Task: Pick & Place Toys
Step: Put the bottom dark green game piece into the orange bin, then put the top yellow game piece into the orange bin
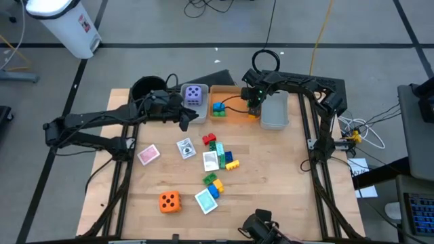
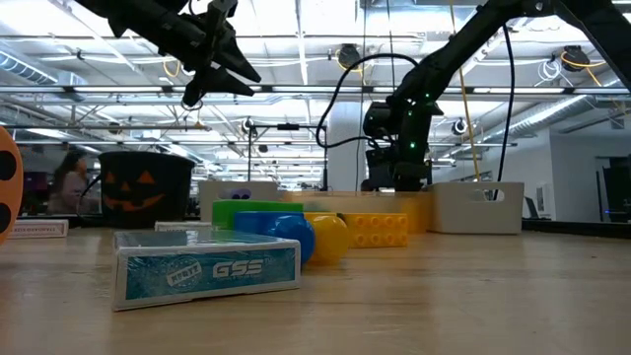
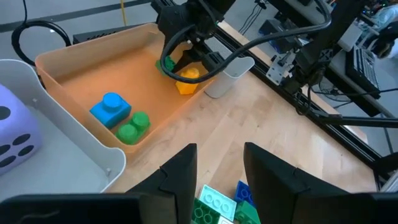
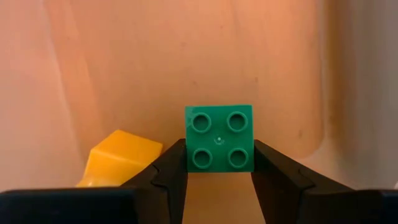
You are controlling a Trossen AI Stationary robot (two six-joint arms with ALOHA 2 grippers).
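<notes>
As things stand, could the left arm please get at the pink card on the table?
Probably yes: the left gripper hangs open and empty, and the pink card lies apart from other toys with nothing over it.

Pale wooden bench [image 1: 271,176]. A purple die [image 1: 194,94] with dark dots sits in a grey bin [image 1: 201,112]; an orange die [image 1: 169,201] with black dots lies far from it. The orange bin [image 3: 81,68] holds blue and green bricks [image 3: 121,115] and a yellow piece [image 4: 118,158]. The dark right end effector [image 4: 219,163] grips a green four-stud brick [image 4: 219,145].
</notes>
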